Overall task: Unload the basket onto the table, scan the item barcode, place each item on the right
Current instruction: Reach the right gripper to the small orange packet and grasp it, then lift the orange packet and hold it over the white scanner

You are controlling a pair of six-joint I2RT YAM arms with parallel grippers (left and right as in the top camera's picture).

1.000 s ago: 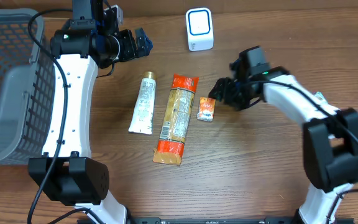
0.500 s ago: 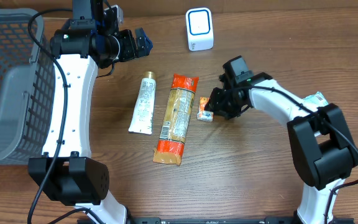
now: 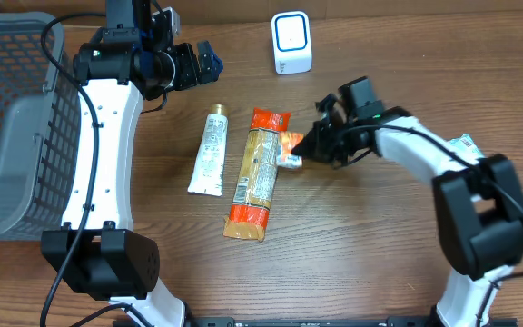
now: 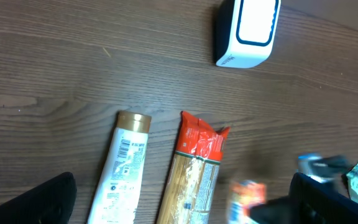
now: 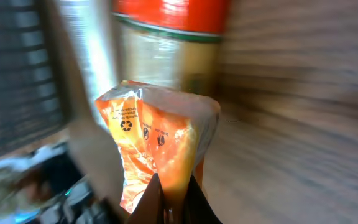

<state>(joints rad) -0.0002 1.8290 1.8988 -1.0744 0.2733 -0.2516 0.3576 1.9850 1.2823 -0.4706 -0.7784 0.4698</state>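
A grey basket (image 3: pixel 7 118) sits far left. My left gripper (image 3: pixel 205 62) hovers with its fingers spread wide and empty. Next lie a white tube (image 3: pixel 209 150) and a long pasta packet (image 3: pixel 257 173), with the white scanner (image 3: pixel 291 43) behind them. My right gripper (image 3: pixel 307 148) pinches the orange sachet (image 3: pixel 290 151), just beside the packet.

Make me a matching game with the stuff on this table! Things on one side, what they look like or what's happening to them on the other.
Things:
1. sachet
2. tube
3. scanner
4. basket

Matches:
A. white with a blue ring
B. grey mesh
C. pinched in the right gripper
D. lying flat, gold cap

Pairs: 1-C, 2-D, 3-A, 4-B
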